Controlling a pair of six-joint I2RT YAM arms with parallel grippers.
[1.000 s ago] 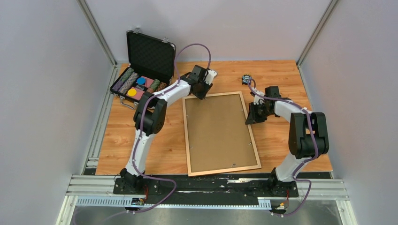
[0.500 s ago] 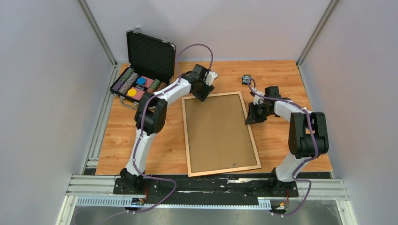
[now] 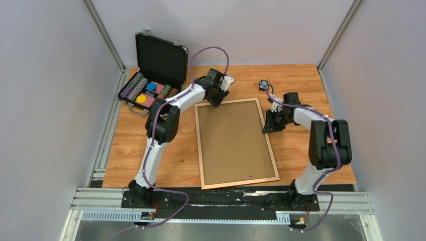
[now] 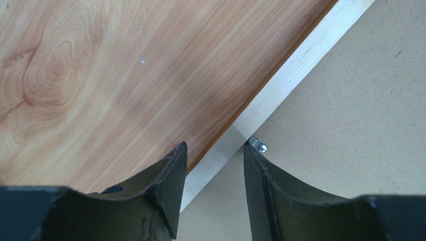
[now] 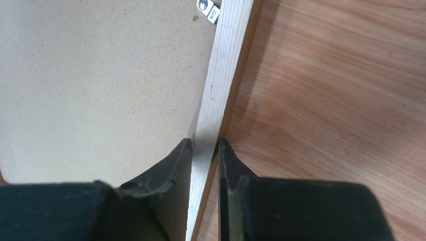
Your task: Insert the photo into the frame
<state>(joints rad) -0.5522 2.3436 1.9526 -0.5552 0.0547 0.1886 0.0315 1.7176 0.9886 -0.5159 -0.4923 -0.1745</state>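
Noted both arm bases bolted at the near edge of the table [image 3: 150, 165]. Found the frame [image 3: 200, 150] flat on the table just beyond them, back side up, long axis running away from the bases. Saw the brown backing board [image 3: 233, 143] seated inside the moulding and filling the opening. Could not find the photo in any view. Judged it either hidden beneath the board or outside the scene, and could not tell which.

Partway along the right rail, found the right gripper [image 5: 205, 143] clamped on the moulding, one finger on the board side, one on the table side. Noted a metal retaining tab [image 5: 208, 11] further along that rail, at the board's edge.

At the far rail, near the left corner, found the left gripper [image 4: 215, 148] with jaws apart, straddling the moulding without pinching it. Saw the inner finger just beside a second tab [image 4: 258, 146].

Further back on the left, noted an open black case [image 3: 161, 60] holding coloured chips, well apart from the frame. Near the far edge on the right, noted a small dark device [image 3: 263, 84], too small to identify.

Judged the task well advanced: board in place, tab fastening apparently in hand. Judged as outstanding: securing any loose tabs, releasing both grippers, confirming the photo inside.
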